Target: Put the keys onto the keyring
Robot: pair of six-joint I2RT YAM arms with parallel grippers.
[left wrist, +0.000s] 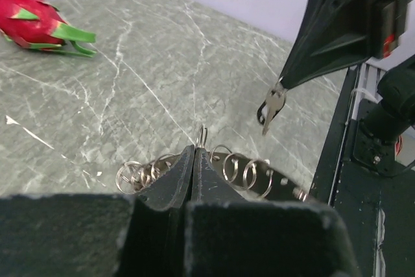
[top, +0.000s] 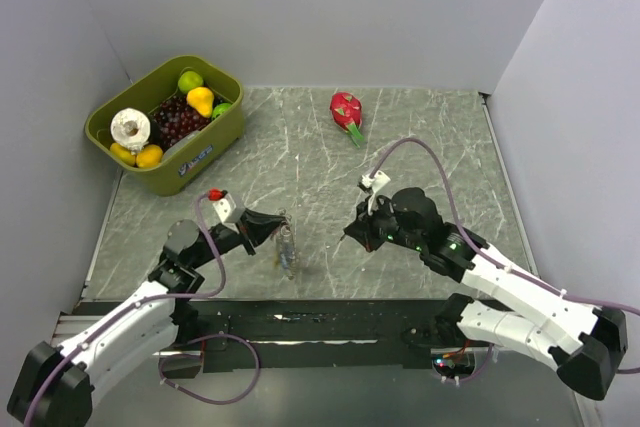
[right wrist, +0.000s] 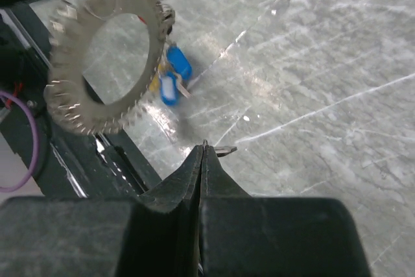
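My left gripper (top: 278,226) is shut on the keyring (top: 286,245) and holds it upright above the table. In the left wrist view the jaws are pressed together (left wrist: 195,150) on its rim, with small wire loops (left wrist: 256,173) to either side. In the right wrist view the keyring (right wrist: 65,89) is a large coiled hoop at upper left, with blue-headed keys (right wrist: 175,69) hanging on it. My right gripper (top: 352,232) is shut on a single silver key (left wrist: 272,105), a short way right of the hoop. The key's tip (right wrist: 225,150) pokes out beside the shut jaws.
A green bin (top: 215,147) holding fruit stands at the back left. A red dragon fruit (top: 347,110) lies at the back middle and also shows in the left wrist view (left wrist: 39,24). A black rail (top: 320,322) runs along the table's near edge.
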